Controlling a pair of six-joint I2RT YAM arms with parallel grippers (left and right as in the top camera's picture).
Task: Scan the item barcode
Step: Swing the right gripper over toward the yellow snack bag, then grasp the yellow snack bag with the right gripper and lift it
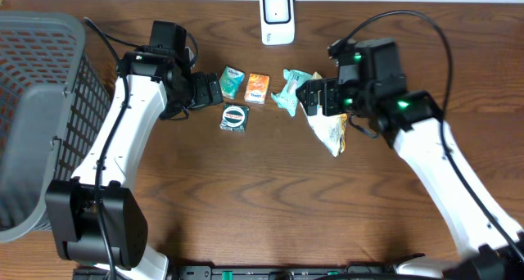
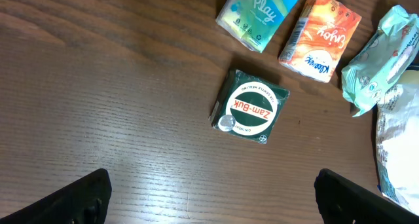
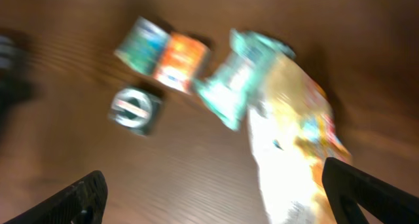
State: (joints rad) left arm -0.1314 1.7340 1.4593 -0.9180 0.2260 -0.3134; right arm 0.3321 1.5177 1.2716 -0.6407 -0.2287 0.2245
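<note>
snack bag (image 3: pixel 294 145) below right tool (image 3: pixel 219 194)

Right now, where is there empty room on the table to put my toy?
The big bare wood between the left arm and right arm, on the robot's side of the Zam-Buk tin and snack bag, is free. It's crowded around the tissue packs near the scanner.

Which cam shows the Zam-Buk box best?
Left wrist: the Zam-Buk box sits centred, sharp, label readable. Overhead shows the box small, label unreadable. Right wrist shows the box only as a motion-blurred dark square.
</note>
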